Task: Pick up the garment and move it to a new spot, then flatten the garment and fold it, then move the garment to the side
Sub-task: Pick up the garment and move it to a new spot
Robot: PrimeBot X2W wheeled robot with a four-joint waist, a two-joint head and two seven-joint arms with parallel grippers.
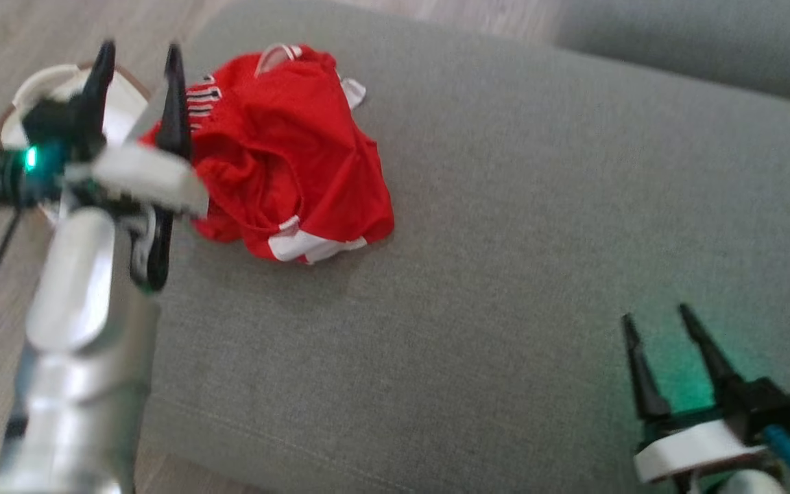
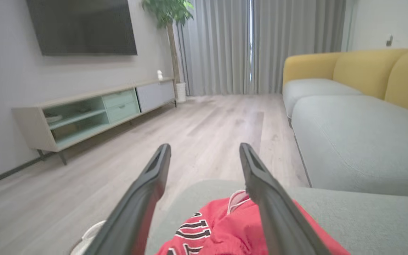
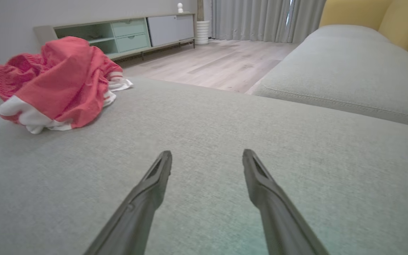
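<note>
A broad grey woven-fabric cushion (image 1: pixel 505 240) forms the work surface, flat and bare across most of its width. Around it lies a pale wood-plank floor (image 2: pixel 207 124). Along the far wall stands a long low cabinet with mint-green shelves and drawers (image 2: pixel 94 109), and a dark flat television (image 2: pixel 83 26) hangs above it. A tall potted plant in a white pot (image 2: pixel 168 14) stands at the cabinet's end, beside full-length grey curtains (image 2: pixel 243 46). A sofa with a mustard-yellow back and grey seats (image 2: pixel 360 71) runs along the other side.

The red jersey garment with white trim and black lettering (image 1: pixel 285 151) lies crumpled in a heap near the cushion's far left corner. The left gripper (image 1: pixel 140 48) hangs over the heap's left edge with its fingers spread apart; whether they touch the cloth is unclear. The right gripper (image 1: pixel 655 314) hovers low over bare cushion, well apart from the heap, and its fingers are also spread wide.

Counted: one garment, two grippers with two dark fingers each, one television, one cabinet, one plant, and two grey sofa seats.
</note>
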